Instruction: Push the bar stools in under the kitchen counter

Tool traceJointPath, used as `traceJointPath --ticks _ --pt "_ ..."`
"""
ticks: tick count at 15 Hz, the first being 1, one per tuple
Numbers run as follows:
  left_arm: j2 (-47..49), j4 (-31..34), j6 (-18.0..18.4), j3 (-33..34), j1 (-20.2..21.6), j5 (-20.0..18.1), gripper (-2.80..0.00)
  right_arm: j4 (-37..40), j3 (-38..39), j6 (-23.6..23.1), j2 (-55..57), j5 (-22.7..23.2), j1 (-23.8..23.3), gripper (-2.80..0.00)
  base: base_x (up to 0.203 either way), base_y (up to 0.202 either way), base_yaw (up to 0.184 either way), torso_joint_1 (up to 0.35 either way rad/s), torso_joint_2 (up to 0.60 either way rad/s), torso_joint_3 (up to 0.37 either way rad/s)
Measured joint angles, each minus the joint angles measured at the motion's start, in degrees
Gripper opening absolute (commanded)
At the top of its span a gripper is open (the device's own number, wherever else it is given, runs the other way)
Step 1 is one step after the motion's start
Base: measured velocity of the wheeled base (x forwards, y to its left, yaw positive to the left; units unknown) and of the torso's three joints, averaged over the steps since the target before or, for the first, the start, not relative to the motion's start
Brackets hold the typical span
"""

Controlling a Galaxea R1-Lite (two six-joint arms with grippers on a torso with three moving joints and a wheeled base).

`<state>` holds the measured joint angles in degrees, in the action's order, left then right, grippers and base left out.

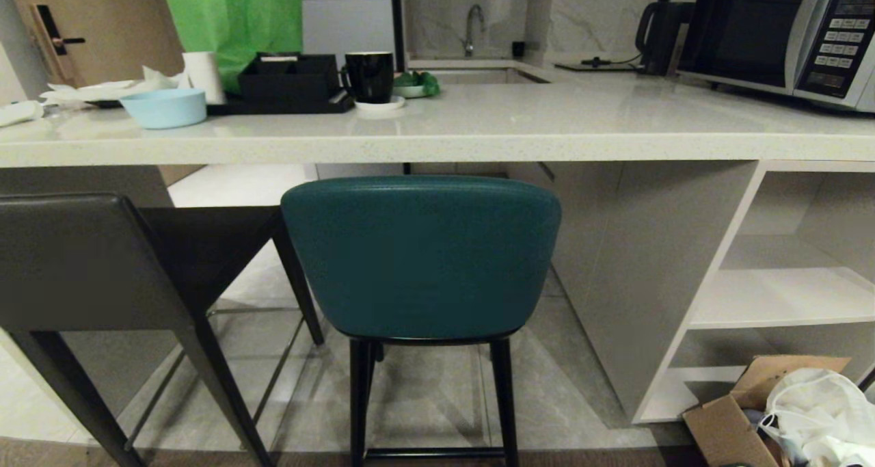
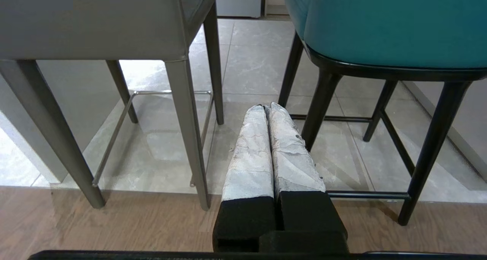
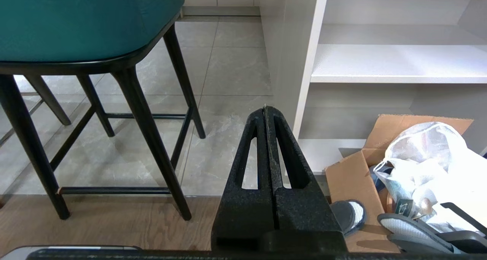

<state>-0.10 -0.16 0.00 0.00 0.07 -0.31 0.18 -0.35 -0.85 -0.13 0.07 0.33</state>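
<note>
You're on a wood-plank strip [image 2: 95, 222] that meets grey floor tiles [image 2: 251, 62] just ahead. Left gripper [image 2: 266, 107] hangs low between the two stools, fingers pressed together, holding nothing; right gripper [image 3: 265, 108] likewise closed and empty, near the counter's side panel [image 3: 295, 62]. A cardboard box [image 3: 354, 176] with a white bag [image 3: 426, 153] sits by the open shelves [image 1: 786, 296] (right side is crowded). Teal bar stool [image 1: 420, 255] is dead ahead, dark grey bar stool [image 1: 75, 262] left of it, apart, both backs short of the kitchen counter [image 1: 478, 122] edge. Farther on the top: blue bowl [image 1: 165, 107], black mug [image 1: 370, 76], microwave [image 1: 779, 33].
</note>
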Motion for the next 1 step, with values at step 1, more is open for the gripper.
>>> traceJointPath --ticks 1 --pt "0.0 0.0 0.05 0.0 0.0 0.01 -2.8 0.0 0.0 0.01 0.0 0.0 0.0 -2.8 0.0 0.0 0.0 0.0 0.0 0.0"
